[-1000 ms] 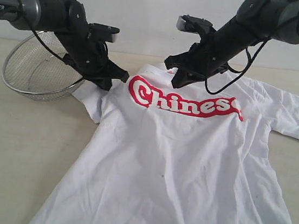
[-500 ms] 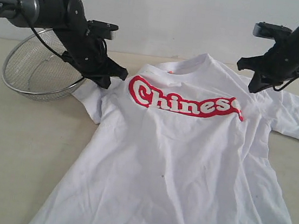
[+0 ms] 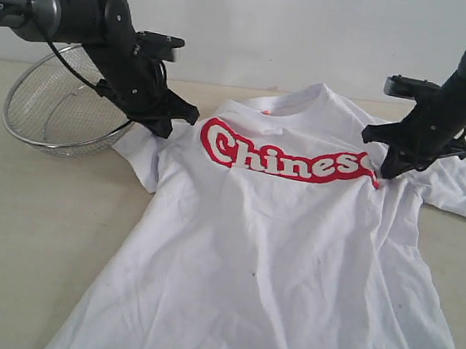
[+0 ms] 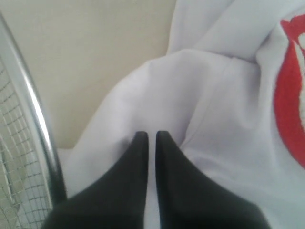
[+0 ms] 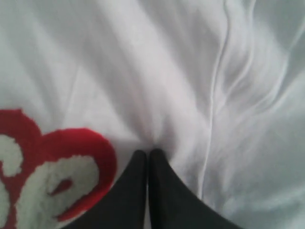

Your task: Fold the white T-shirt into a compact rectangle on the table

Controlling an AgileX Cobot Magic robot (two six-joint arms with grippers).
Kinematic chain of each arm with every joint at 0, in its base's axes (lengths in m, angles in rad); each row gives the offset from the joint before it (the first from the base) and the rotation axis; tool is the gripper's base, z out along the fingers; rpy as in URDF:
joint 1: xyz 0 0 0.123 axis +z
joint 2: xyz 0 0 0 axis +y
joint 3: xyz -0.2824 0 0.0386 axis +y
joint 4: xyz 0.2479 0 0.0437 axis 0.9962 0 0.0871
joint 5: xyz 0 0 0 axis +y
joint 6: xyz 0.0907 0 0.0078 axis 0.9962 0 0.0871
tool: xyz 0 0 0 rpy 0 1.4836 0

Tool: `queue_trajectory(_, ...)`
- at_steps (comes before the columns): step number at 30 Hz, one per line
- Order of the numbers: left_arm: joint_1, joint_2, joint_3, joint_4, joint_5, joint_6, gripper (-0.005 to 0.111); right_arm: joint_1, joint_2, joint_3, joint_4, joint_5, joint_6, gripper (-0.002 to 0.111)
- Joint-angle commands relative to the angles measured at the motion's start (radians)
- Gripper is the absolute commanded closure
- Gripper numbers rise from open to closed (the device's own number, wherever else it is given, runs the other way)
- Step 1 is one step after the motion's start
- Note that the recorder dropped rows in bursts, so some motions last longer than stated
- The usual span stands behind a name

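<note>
While the white T-shirt (image 3: 291, 258) lies face up and wrinkled on the table (image 3: 29, 243), its collar points toward the table's far edge and its hem runs out of the exterior view at the near side. Red lettering (image 3: 286, 157) crosses the chest, and an orange tag (image 3: 265, 110) shows at the neck. Both short sleeves are spread outward, one toward each arm.

At the seam of the sleeve on its own side, the left gripper (image 3: 180, 124) rests its tips on the cloth. In the left wrist view its jaws (image 4: 151, 136) stand together with only a hairline slit between them. The right gripper (image 3: 379, 163) sits just past the last letter, near the other sleeve's seam. Its jaws (image 5: 147, 153) are pressed together against the fabric, and creases fan out from the tips. Whether either pincer has caught a fold, I cannot tell.

Bare beige surface spreads widely from the shirt's side on the left arm's part of the table toward the near edge. A narrower strip lies beyond the opposite sleeve, and the collar reaches up to the far edge.

A steel mesh bowl (image 3: 57, 149) sits tilted near the far edge under the left arm, its rim just beside the sleeve. Whether rim and cloth touch is unclear. Its inside shows only wire mesh.
</note>
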Motion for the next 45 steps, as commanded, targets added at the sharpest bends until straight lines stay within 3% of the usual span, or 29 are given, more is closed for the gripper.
queue_trajectory(1, 0.001, -0.014, -0.007, 0.003, 0.009, 0.002, 0.102, -0.041, 0.008, -0.003, -0.04, -0.025, 0.003, 0.108)
queue_trajectory(15, 0.001, -0.018, -0.007, 0.001, 0.016, 0.002, 0.102, -0.108, 0.013, -0.058, -0.075, -0.05, -0.023, 0.108)
queue_trajectory(21, 0.001, -0.02, -0.007, 0.001, 0.024, 0.01, 0.102, -0.108, 0.013, -0.113, 0.038, 0.054, -0.065, 0.108)
queue_trajectory(23, 0.001, -0.032, -0.007, 0.001, 0.034, 0.019, 0.102, -0.108, 0.009, -0.113, 0.167, 0.095, -0.132, 0.108)
queue_trajectory(27, 0.001, -0.103, -0.007, 0.001, 0.047, 0.034, 0.102, -0.108, -0.104, -0.1, 0.268, 0.113, -0.134, 0.108)
queue_trajectory(31, 0.001, -0.167, 0.008, -0.033, 0.107, 0.052, 0.102, -0.105, -0.301, 0.15, 0.282, 0.074, -0.144, 0.108)
queue_trajectory(35, -0.001, -0.248, 0.09, -0.187, 0.139, 0.131, 0.102, -0.103, -0.504, 0.484, 0.326, -0.024, -0.187, 0.108)
queue_trajectory(39, -0.018, -0.354, 0.194, -0.238, 0.154, 0.168, 0.102, -0.065, -0.694, 0.726, 0.337, -0.063, -0.189, 0.108)
queue_trajectory(45, -0.077, -0.472, 0.397, -0.243, 0.155, 0.179, 0.102, 0.024, -0.863, 0.963, 0.149, -0.084, -0.033, 0.108)
